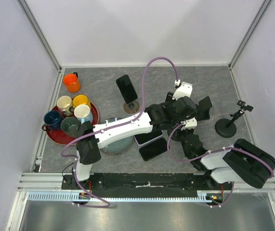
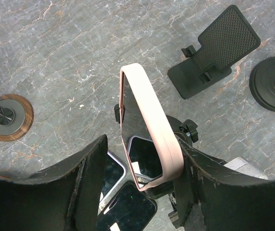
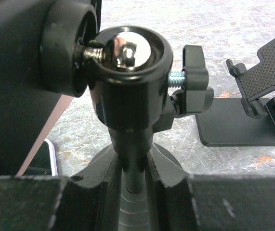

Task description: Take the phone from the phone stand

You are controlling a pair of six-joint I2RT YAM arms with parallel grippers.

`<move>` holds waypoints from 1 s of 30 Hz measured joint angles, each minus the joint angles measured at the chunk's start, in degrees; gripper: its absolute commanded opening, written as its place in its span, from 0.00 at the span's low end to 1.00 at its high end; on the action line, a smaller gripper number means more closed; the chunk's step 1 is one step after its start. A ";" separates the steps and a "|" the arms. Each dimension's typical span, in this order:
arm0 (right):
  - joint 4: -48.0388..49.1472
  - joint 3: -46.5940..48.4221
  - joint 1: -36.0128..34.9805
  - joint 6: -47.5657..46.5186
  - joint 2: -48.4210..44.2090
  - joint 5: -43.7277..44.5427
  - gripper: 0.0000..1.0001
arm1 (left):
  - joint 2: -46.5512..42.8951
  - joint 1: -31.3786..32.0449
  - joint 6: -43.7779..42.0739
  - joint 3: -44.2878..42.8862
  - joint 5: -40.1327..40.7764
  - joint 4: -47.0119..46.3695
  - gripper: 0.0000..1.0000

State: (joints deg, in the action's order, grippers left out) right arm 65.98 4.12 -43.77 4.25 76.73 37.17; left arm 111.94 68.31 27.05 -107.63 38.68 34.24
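Straddling phone point(image 2: 149, 108), left gripper point(image 2: 142, 144) apart, gap beside dark face; right gripper point(image 3: 132, 180) clamps phone stand point(image 3: 130, 67) post.

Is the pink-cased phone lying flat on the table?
No, the pink-cased phone stands on edge above the table, clamped in the phone stand.
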 measured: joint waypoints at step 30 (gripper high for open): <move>0.31 0.83 -0.52 -0.33 1.01 0.59 0.00 | -5.46 -3.65 2.03 9.53 -6.45 -6.95 0.02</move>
State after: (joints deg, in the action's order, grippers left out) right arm 66.28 4.95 -44.29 3.92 77.73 37.76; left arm 106.48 64.66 29.08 -98.10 32.23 27.29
